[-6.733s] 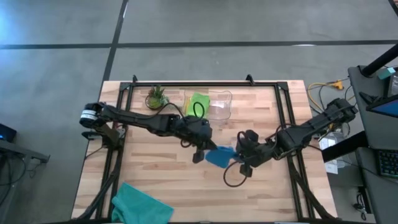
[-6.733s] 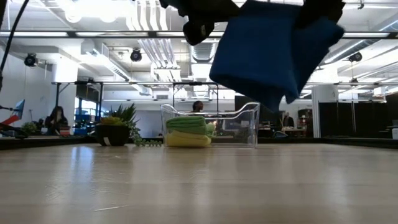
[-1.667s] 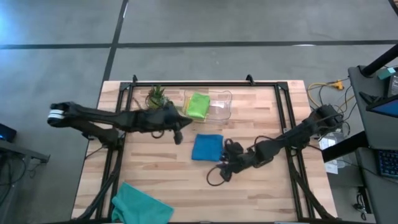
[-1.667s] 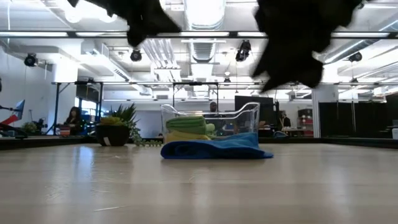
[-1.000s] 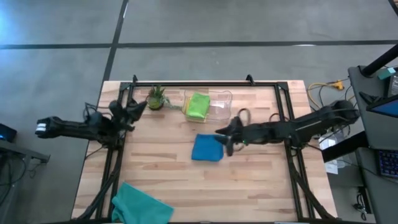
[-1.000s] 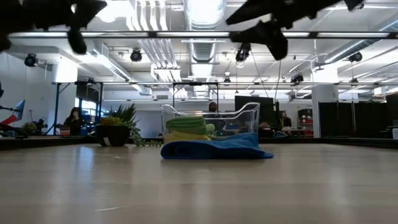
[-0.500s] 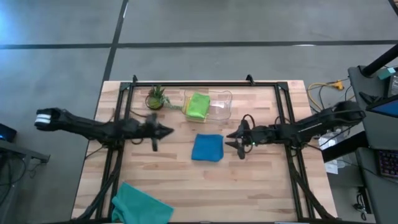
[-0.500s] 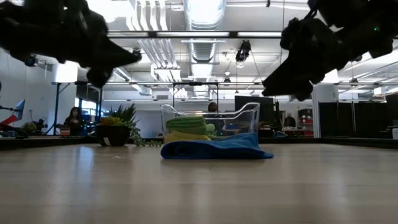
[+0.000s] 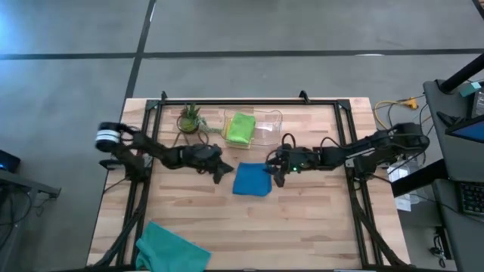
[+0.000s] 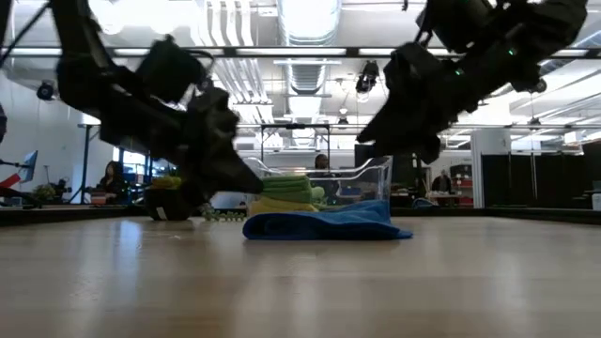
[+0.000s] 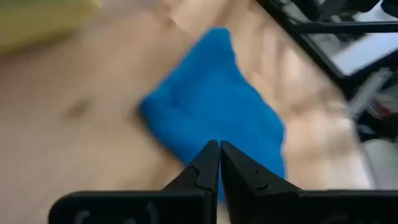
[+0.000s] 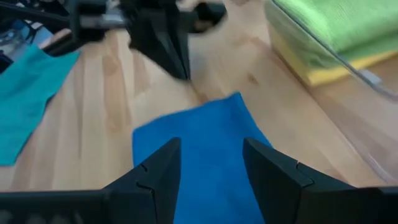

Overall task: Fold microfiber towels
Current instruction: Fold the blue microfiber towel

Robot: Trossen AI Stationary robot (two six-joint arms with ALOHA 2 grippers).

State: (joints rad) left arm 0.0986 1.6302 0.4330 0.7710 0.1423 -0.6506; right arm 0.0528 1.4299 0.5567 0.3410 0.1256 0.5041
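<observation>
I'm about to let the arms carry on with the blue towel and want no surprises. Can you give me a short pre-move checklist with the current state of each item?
1. Blue towel lies folded on the table, free of both grippers: ok.
2. Right gripper open, at the towel's right edge: ok.
3. Left gripper shut, just off the towel's left edge: not ok if it must grasp.
4. Clear bin already holds the lime green towel on the yellow towel; room for one more: cannot tell.
5. Teal towel still unfolded at the table's near-left edge: not ok.
</observation>
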